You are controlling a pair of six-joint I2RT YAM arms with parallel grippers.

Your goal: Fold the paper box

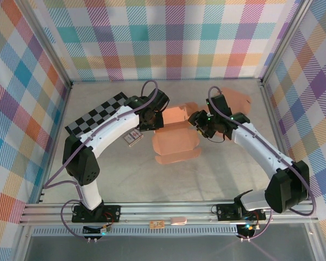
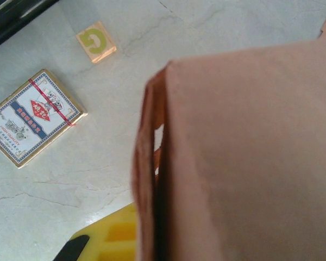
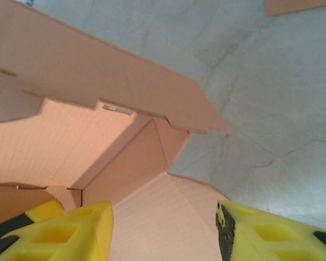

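The orange paper box (image 1: 174, 140) sits half-formed in the middle of the table, its walls raised and its flaps loose. My left gripper (image 1: 151, 120) is at the box's left wall. In the left wrist view that doubled wall (image 2: 152, 179) runs edge-on into the jaws beside one yellow finger (image 2: 106, 239), and the gripper is shut on it. My right gripper (image 1: 199, 123) is at the box's right end. Its two yellow fingers (image 3: 70, 231) stand well apart over an inner panel (image 3: 163, 217) of the box, gripping nothing, and a long flap (image 3: 98, 70) hangs above them.
A deck of playing cards (image 2: 35, 117) and a small wooden block with a green G (image 2: 96, 42) lie left of the box. A checkerboard sheet (image 1: 95, 117) sits at the back left. A separate orange card piece (image 1: 236, 100) lies behind the right arm.
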